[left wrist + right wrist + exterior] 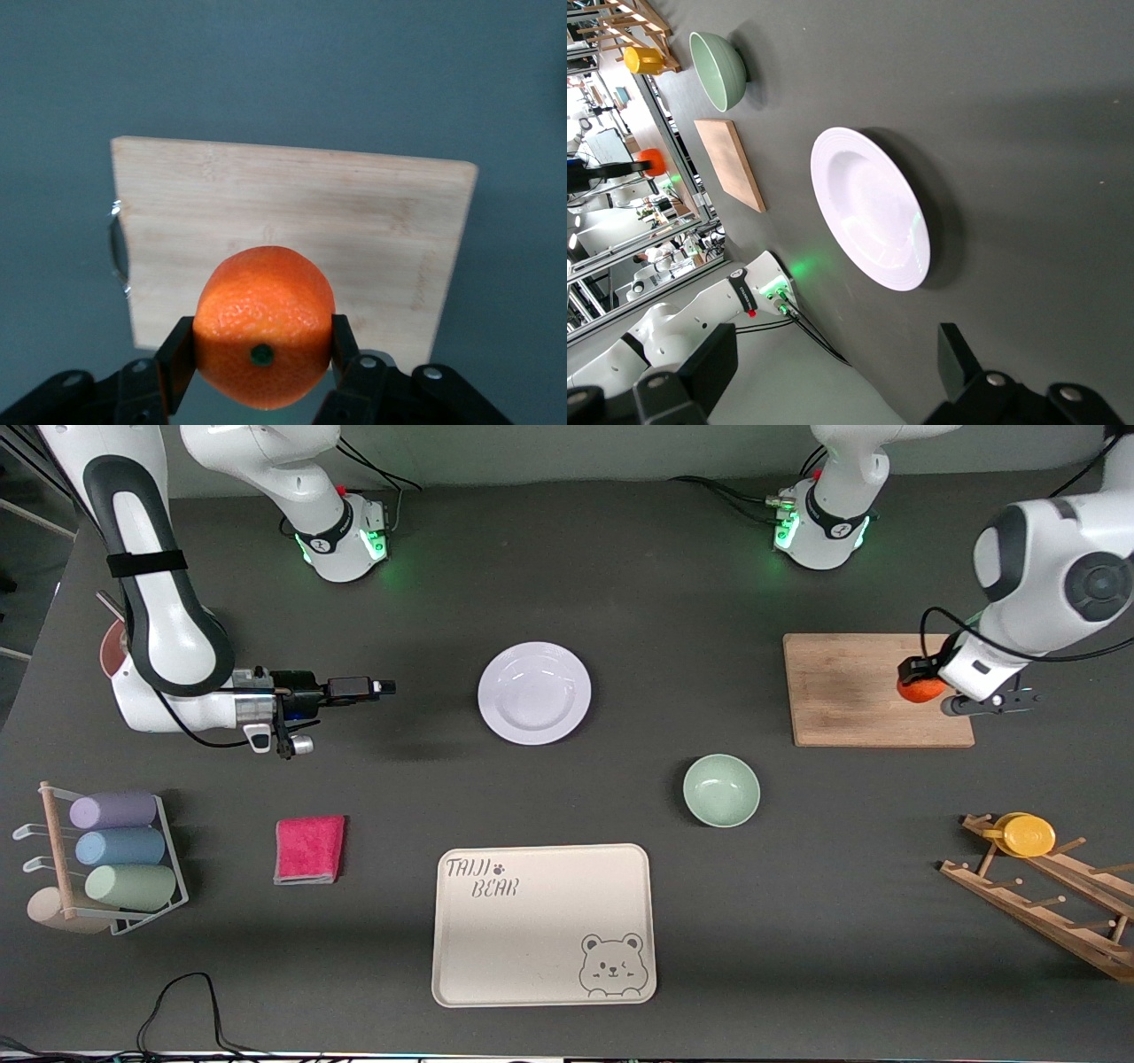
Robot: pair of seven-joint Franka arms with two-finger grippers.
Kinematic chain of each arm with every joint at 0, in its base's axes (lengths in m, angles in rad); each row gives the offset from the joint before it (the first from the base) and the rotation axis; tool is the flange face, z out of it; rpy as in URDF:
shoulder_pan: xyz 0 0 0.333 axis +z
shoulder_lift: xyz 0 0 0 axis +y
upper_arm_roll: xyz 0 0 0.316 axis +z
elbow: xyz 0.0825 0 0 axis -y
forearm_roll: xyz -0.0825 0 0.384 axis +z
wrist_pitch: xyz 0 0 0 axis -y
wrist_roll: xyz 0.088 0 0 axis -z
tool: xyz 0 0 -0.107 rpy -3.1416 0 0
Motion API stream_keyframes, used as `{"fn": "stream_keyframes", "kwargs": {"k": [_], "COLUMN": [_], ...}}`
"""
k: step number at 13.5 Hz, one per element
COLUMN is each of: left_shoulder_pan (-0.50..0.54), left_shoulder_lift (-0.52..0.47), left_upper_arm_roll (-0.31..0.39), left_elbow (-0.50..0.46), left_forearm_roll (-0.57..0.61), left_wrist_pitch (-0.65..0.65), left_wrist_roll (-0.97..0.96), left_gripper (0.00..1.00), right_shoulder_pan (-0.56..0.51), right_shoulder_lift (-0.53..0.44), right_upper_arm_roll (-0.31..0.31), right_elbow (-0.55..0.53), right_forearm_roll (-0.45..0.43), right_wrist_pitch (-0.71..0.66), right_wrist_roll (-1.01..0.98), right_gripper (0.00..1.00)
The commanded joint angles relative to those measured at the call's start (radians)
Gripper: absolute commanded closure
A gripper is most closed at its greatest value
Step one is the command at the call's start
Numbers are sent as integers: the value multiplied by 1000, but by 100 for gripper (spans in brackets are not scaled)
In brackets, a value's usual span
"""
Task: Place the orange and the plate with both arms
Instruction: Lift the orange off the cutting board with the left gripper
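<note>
The small orange (918, 690) (264, 329) is up in the air over the wooden cutting board (842, 691) (292, 195), above the board's edge toward the left arm's end of the table. My left gripper (920, 682) (264, 354) is shut on it, one black finger on each side. The white plate (534, 693) (870, 208) lies on the dark table near its middle. My right gripper (386, 687) (833, 363) is open with nothing between its fingers. It hovers well above the table, pointing at the plate from the right arm's end, a good gap away.
A pale green bowl (721, 790) sits nearer the camera than the board. The beige bear tray (544, 926) lies nearest the camera. A pink cloth (309, 849), a rack of pastel cups (115, 859) and a wooden rack with a yellow cup (1028, 835) sit near the table's ends.
</note>
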Motion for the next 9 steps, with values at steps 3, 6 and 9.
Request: {"fn": "stream_keyframes", "kwargs": {"k": [3, 6, 9], "left_shoulder_pan": [-47, -86, -145], "left_shoulder_lift": [37, 109, 123], "left_upper_arm_roll": [-39, -42, -119], "left_elbow": [423, 609, 619], "left_forearm_roll": [-36, -75, -140], "left_wrist_pitch": [-416, -551, -540], "left_wrist_roll": [-20, -72, -311], "left_gripper": [100, 100, 100], "right_shoulder_pan": [18, 18, 18], "right_shoulder_lift": [-35, -36, -35], "right_upper_arm_roll": [-6, -6, -6], "right_elbow": [-45, -46, -46], "right_forearm_roll": [38, 38, 57], "right_wrist_pitch": [25, 25, 27], "right_wrist_roll": [-19, -11, -13], "right_gripper": [0, 0, 0]}}
